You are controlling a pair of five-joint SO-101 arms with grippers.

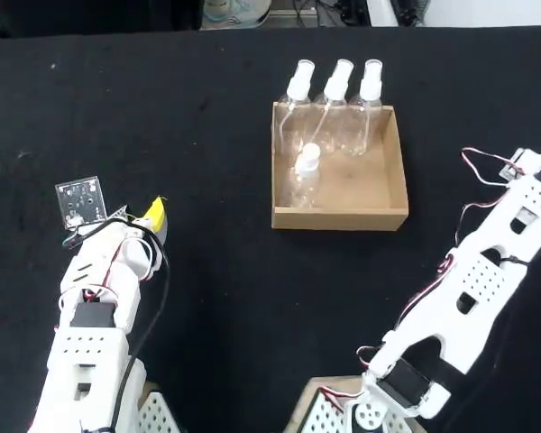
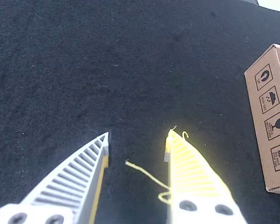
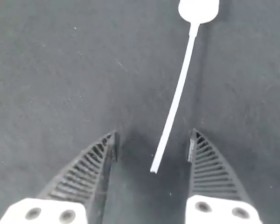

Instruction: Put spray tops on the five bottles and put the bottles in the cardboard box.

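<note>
Well, four spray-topped bottles stood in the cardboard box, the left pincer gaped wide at its eight o'clock, and the right pincer spread wide astride the tube of a loose spray top.

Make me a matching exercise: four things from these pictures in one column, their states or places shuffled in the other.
1. cardboard box
2. loose spray top
3. left gripper
4. right gripper

A. open, a white tube between its fingers
B. holds four capped bottles
C. lies on the black table
D. open over bare table, one finger yellow

Pairs: 1-B, 2-C, 3-D, 4-A
</note>
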